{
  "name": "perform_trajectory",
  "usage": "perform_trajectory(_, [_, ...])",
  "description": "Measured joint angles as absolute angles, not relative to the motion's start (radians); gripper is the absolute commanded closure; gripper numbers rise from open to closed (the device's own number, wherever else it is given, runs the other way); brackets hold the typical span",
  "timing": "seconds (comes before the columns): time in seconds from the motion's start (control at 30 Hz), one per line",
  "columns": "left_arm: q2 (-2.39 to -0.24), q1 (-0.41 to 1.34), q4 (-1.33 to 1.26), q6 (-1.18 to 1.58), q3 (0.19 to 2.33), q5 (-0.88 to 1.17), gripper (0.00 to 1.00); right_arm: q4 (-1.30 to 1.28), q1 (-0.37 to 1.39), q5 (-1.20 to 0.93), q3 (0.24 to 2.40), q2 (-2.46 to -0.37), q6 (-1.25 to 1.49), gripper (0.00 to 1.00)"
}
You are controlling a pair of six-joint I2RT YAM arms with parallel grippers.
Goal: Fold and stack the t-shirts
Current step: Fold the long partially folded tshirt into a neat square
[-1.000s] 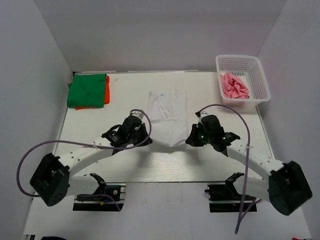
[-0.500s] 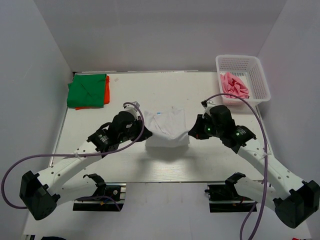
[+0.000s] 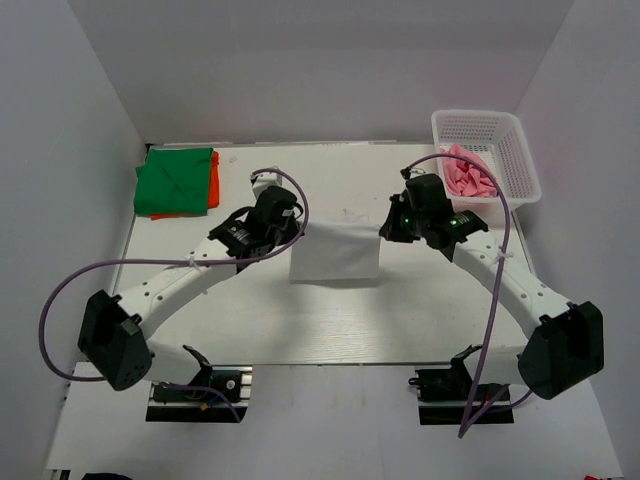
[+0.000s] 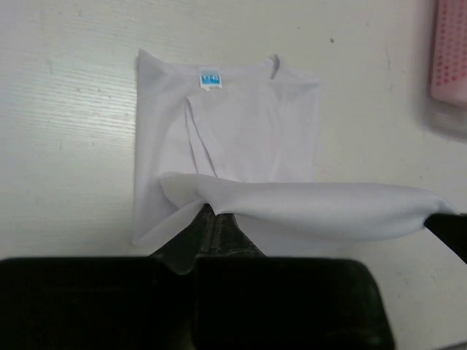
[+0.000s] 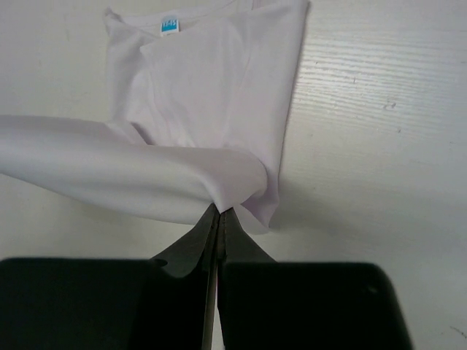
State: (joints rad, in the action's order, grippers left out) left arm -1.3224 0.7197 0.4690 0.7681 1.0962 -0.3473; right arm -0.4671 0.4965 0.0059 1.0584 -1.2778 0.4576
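Note:
The white t-shirt (image 3: 335, 255) lies mid-table, half folded, its blue neck label (image 4: 210, 79) at the far end. My left gripper (image 3: 293, 232) is shut on the shirt's left hem corner (image 4: 208, 204) and my right gripper (image 3: 383, 230) is shut on the right hem corner (image 5: 226, 203). Both hold the hem raised and stretched between them above the shirt's middle. The label also shows in the right wrist view (image 5: 169, 25). A folded green shirt (image 3: 172, 180) lies on an orange one (image 3: 213, 185) at the far left. A pink shirt (image 3: 467, 171) lies crumpled in the basket.
A white mesh basket (image 3: 503, 127) stands at the far right corner, close behind my right arm. White walls enclose the table on three sides. The table's near edge (image 3: 330, 360) runs in front of the arm bases.
Both grippers have carried the white shirt's hem away from the near edge toward the collar end. The shirt now shows shorter, its lower half doubled over.

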Motion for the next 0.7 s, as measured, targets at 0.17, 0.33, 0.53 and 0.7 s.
perform_trajectory(0.17, [-1.46, 0.677, 0.468, 0.768, 1.177, -0.398, 1.0, -0.438, 0.456, 0.002, 1.117, -1.377, 0.444, 1.0])
perform_trajectory(0.33, [-1.547, 0.622, 0.453, 0.761, 1.228, -0.408, 1.0, -0.402, 0.42, -0.044, 1.18, -1.504, 0.435, 1.0])
perform_trajectory(0.53, [-1.686, 0.556, 0.414, 0.74, 1.318, -0.38, 1.0, -0.363, 0.385, -0.081, 1.27, -1.645, 0.422, 1.0])
perform_trajectory(0.7, [-1.813, 0.508, 0.389, 0.728, 1.378, -0.336, 1.0, -0.337, 0.361, -0.11, 1.359, -1.77, 0.409, 1.0])
